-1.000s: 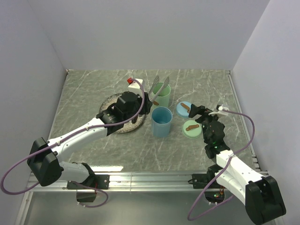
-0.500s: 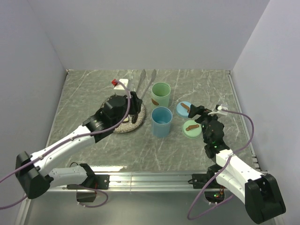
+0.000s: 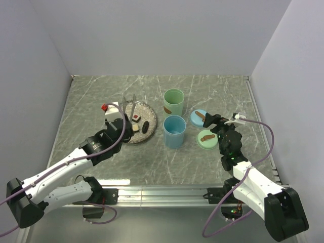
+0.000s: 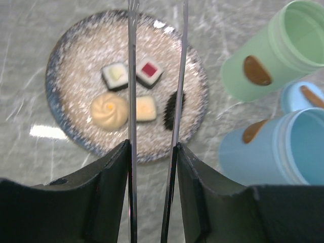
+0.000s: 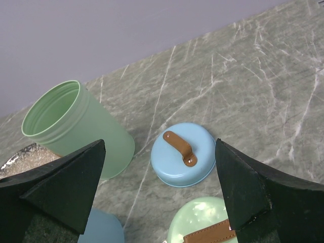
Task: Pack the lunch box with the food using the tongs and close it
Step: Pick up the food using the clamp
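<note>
My left gripper [image 4: 152,148] [image 3: 123,126] is shut on the tongs [image 4: 132,76] [image 3: 129,107], whose two silver arms reach out over the speckled plate [image 4: 66,61] [image 3: 148,110], slightly apart. On the plate lies the food: a beige ball [image 4: 109,109], a white-and-green cube [image 4: 115,75], a red-topped cube [image 4: 150,71], a pale yellow cube [image 4: 146,108] and a dark oblong piece [image 4: 172,109]. The lunch box is two open tubs, green [image 3: 173,102] and blue [image 3: 175,131], right of the plate. My right gripper [image 5: 159,167] [image 3: 212,121] hangs open above the blue lid [image 5: 185,152].
A green lid [image 5: 207,223] [image 3: 206,138] with a brown handle lies just nearer than the blue lid [image 3: 199,117]. White walls close in the marbled table on the left, back and right. A metal rail runs along the near edge.
My left arm has swung left and drawn back with the tongs, from beside the green tub to over the plate. The right arm has not moved.
</note>
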You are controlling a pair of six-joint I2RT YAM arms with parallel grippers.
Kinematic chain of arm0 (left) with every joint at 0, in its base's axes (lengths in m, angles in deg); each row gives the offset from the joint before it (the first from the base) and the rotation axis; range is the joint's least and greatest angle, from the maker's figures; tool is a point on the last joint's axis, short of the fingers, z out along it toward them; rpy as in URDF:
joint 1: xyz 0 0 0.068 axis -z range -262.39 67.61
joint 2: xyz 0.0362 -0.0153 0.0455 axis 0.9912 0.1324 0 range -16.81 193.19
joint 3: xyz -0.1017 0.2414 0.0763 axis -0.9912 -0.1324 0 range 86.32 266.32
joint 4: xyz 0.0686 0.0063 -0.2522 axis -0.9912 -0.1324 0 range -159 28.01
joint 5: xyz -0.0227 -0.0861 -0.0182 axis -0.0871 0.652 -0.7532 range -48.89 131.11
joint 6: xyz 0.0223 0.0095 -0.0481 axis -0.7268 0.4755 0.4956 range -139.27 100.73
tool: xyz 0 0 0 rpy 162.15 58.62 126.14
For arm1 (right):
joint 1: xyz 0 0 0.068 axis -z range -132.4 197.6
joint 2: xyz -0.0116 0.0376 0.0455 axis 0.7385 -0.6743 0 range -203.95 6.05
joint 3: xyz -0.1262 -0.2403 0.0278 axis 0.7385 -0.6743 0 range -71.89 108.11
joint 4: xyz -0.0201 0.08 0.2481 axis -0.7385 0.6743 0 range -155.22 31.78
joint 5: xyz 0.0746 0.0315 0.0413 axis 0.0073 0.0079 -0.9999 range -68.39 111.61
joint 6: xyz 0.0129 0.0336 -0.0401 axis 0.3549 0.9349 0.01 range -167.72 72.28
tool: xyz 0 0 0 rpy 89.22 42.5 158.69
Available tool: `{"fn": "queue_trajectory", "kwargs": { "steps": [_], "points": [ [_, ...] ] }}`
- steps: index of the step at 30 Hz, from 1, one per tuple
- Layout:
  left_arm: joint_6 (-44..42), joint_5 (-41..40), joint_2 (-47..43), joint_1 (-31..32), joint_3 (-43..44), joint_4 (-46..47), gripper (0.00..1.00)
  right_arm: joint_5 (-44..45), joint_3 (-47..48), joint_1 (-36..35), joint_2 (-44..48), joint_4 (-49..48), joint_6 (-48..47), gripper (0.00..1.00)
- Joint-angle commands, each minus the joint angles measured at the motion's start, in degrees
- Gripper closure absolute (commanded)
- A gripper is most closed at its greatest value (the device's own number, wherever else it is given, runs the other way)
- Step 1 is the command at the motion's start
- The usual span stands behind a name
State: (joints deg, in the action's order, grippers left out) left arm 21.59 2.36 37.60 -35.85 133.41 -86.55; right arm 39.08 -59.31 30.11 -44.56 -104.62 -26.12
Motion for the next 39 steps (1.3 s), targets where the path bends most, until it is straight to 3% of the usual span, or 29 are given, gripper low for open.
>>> {"fn": "queue_trajectory", "kwargs": {
  "steps": [1,10,20,39],
  "points": [
    [5.72,-1.78,-2.2,0.13,-1.82,-4.26,0.54,-0.16,0.34,-0.43,0.34,-1.56,-0.51,0.05],
    [7.04,4.37,-3.08,0.13,-6.75,-5.06,0.54,-0.42,-0.45,-0.43,2.79,-0.42,-0.25,0.05],
    [3.97,8.5,-1.33,0.13,-9.3,1.52,0.54,-0.42,-0.98,-0.35,4.9,0.72,-0.07,0.05],
    [4.93,5.7,0.25,-0.14,-8.95,0.83,0.54,-0.16,-1.68,-0.35,7.72,2.13,-0.07,0.05]
  ]
}}
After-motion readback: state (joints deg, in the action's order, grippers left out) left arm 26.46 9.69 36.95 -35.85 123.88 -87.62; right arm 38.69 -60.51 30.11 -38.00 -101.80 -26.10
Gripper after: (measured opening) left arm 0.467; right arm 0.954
